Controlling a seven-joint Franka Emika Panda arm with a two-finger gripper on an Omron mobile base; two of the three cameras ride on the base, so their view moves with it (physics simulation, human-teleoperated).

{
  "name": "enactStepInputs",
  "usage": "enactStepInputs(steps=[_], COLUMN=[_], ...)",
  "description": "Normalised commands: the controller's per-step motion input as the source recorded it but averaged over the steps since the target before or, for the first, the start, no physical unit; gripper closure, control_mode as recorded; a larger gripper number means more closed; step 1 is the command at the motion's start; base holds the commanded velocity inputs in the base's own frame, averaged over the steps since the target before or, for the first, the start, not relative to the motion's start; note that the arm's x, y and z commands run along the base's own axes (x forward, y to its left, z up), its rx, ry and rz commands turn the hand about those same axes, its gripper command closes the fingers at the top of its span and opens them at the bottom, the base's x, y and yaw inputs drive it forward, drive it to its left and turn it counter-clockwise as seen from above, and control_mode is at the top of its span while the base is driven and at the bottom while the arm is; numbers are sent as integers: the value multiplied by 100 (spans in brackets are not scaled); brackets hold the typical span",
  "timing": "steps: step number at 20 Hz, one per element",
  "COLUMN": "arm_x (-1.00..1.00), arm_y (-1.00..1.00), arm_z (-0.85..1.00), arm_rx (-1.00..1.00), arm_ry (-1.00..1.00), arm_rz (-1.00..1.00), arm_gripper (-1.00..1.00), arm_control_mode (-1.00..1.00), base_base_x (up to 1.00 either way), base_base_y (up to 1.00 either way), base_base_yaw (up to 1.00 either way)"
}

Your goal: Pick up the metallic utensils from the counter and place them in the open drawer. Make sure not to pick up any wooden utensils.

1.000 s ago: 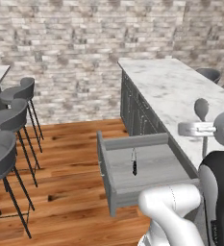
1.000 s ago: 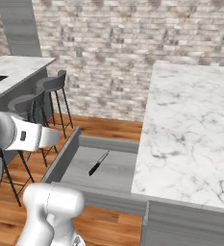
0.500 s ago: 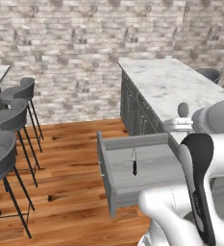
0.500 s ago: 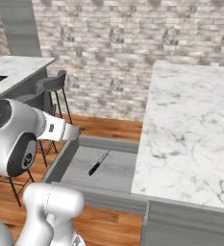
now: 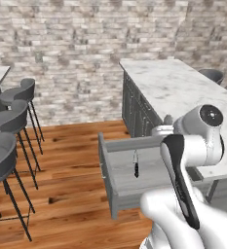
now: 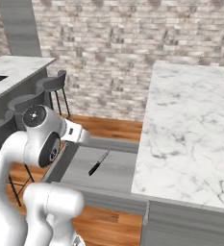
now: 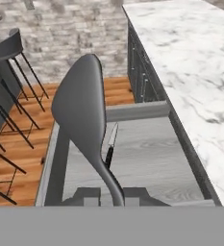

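Matt grey metal spoon (image 7: 82, 115), veined marble counter (image 7: 190, 57), seemingly polished

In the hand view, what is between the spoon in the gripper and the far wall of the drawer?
The knife lies there on the bare grey floor of the drawer, beyond the spoon held in the gripper.

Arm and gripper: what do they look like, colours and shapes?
The arm is glossy white with rounded, bulbous links. Its joints have dark grey round caps with a small white centre mark, and a black band runs along one link. The gripper has two small dark grey finger tips.
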Motion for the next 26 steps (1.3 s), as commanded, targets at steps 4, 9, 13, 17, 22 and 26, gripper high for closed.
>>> enactStepInputs(steps=[4, 9, 13, 17, 22, 26], arm_x=[76, 64, 42, 38, 54, 30], arm_y=[-1, -1, -2, -7, -2, -23], arm_z=[-91, -91, -74, -31, -49, -44], arm_rx=[0, 0, 0, 0, 0, 0], arm_ry=[4, 1, 0, 19, 31, 16], arm_rz=[0, 0, 0, -3, -5, 0], arm_gripper=[100, 100, 100, 100, 100, 100], arm_control_mode=[-100, -100, -100, -100, -100, -100], base_base_x=[0, 0, 0, 0, 0, 0], base_base_y=[0, 0, 0, 0, 0, 0], base_base_yaw=[0, 0, 0, 0, 0, 0])
